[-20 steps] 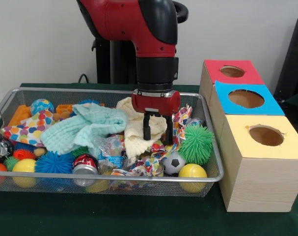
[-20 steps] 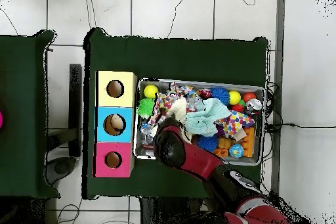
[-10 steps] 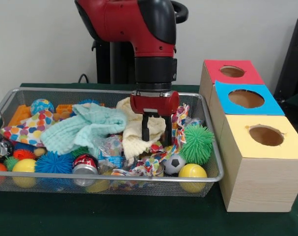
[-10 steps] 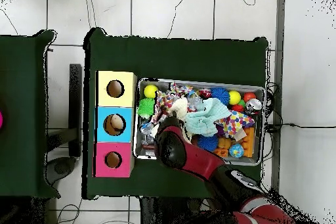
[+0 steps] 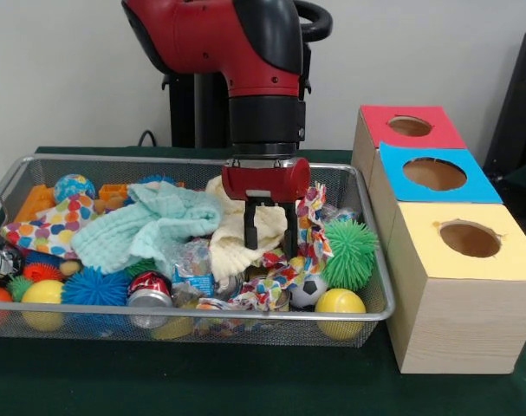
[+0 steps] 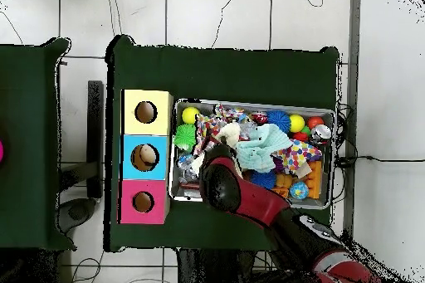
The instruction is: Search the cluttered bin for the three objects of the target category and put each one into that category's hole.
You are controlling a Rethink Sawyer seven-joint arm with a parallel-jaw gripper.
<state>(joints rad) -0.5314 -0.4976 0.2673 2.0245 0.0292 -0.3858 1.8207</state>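
The wire bin (image 5: 202, 314) holds a jumble of balls, cloths and cans. My gripper (image 5: 269, 232) reaches down into its middle, the two fingers spread open over a cream cloth (image 5: 230, 241). A mint green cloth (image 5: 150, 221) lies just left of it, and a colourful patterned cloth (image 5: 313, 212) drapes beside the right finger. To the right stand the red box (image 5: 371, 121), the blue box (image 5: 475, 186) and the yellow box (image 5: 453, 303), each with a round hole on top. In the overhead view the arm (image 6: 220, 182) hides the gripper.
A green spiky ball (image 5: 347, 253), a small soccer ball (image 5: 308, 288) and a yellow ball (image 5: 340, 303) sit at the bin's front right. A red can (image 5: 150, 288), a blue spiky ball (image 5: 96, 288) and a polka-dot cloth (image 5: 50, 227) lie to the left.
The gripper has shifted a little left and upward, and the cream cloth still lies in the bin. The patterned cloth beside it has lifted slightly.
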